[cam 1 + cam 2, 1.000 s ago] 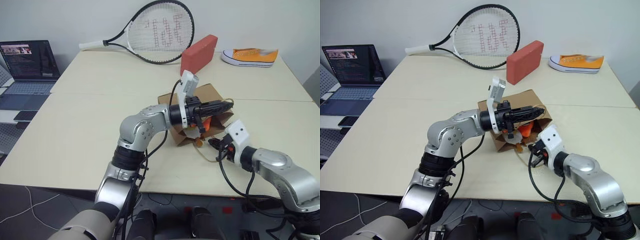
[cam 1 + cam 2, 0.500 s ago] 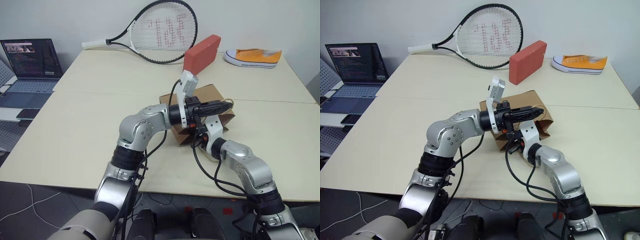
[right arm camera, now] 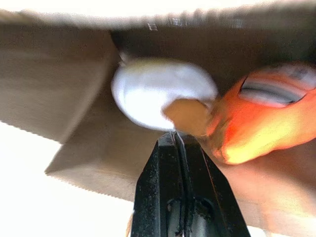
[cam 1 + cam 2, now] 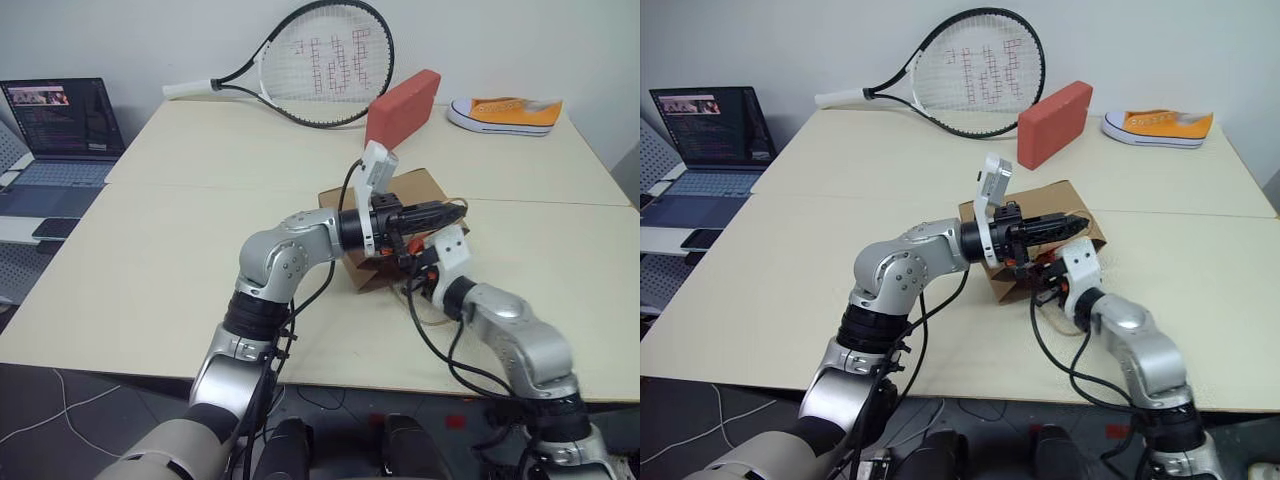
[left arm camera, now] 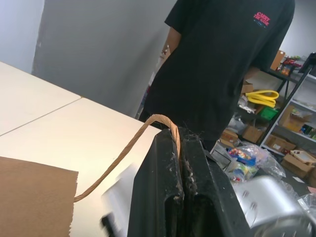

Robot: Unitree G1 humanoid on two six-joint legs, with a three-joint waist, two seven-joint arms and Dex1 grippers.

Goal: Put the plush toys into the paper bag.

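Right gripper has pulled back from 2 toys inside bag.

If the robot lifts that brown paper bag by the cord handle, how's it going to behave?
The paper bag lies on its side and looks creased, so it would probably sag, not stay rigid. The left gripper pinches just one thin cord handle, so the bag may tilt. The egg toy and carrot toy sit near its mouth and could tumble out.
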